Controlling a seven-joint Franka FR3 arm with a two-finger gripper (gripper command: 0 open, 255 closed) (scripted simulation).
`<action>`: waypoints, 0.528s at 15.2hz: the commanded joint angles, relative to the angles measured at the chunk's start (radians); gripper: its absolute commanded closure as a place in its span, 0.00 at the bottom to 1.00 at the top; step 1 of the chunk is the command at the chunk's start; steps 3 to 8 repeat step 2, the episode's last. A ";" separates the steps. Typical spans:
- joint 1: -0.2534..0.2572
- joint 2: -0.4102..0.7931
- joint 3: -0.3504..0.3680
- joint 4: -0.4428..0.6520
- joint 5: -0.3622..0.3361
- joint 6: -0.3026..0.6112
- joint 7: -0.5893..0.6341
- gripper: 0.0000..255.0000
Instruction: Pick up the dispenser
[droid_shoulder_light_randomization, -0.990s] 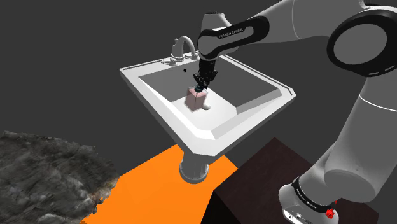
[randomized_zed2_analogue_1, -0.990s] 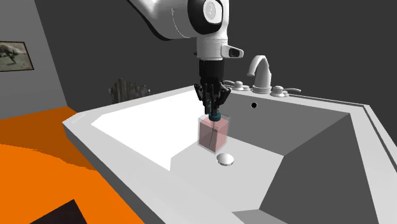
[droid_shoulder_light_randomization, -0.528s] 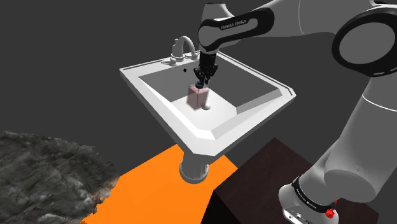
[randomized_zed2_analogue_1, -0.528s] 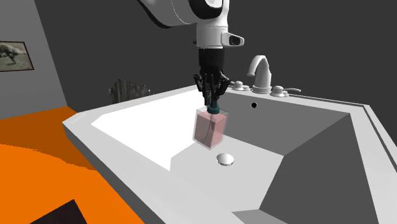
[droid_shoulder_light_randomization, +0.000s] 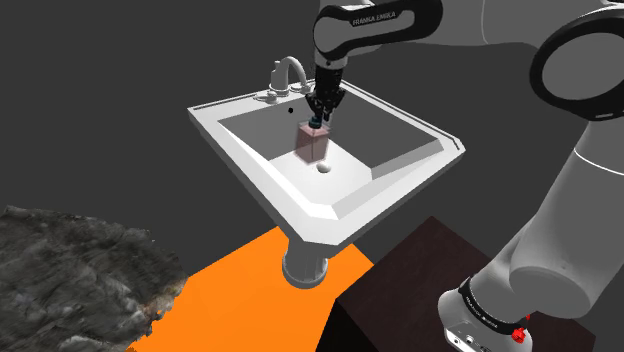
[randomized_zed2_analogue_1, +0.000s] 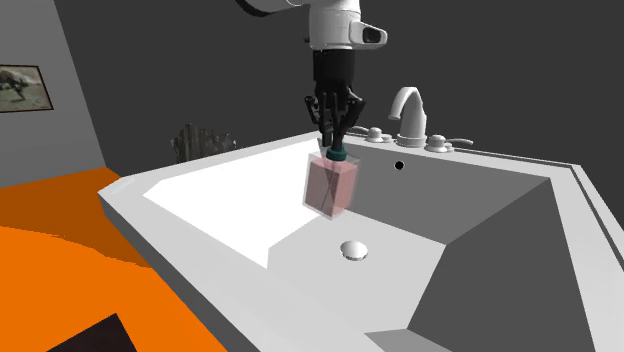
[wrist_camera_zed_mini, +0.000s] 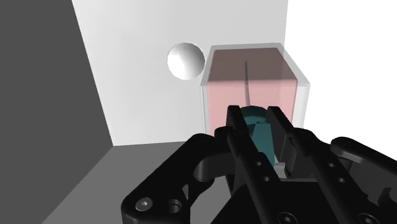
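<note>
In the second exterior view, starting at its left, you have a framed picture on the grey wall and an orange floor below it. Next comes the white sink, with a spiky grey shape behind its rim. Over the basin, your gripper points straight down from the arm. Its jaws are clamped on the teal cap of the dispenser, a clear pink, box-shaped bottle. The dispenser hangs from the jaws, tilted. Its base appears clear of the basin floor, up and to the left of the round drain, and does not touch it. To the right of the gripper you see a small dark overflow hole in the back wall. The tap stands on the rear ledge, well apart from the dispenser.

In the shoulder view, from its left, you have:
- a rough grey mass at lower left;
- the orange floor;
- the sink on its pedestal;
- the gripper holding the dispenser inside the basin, just beside the drain;
- the dark stand at lower right.

In the wrist view, the two fingers stand a narrow gap apart. The teal cap is pinched between them and touches both. The pink body of the dispenser lies beyond the fingertips, with the drain beside it.
</note>
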 joint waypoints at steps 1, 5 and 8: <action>0.000 -0.005 0.000 0.010 0.000 -0.015 -0.001 1.00; 0.000 -0.005 0.000 0.010 0.000 -0.015 -0.001 1.00; 0.000 -0.005 0.000 0.010 0.000 -0.015 -0.001 1.00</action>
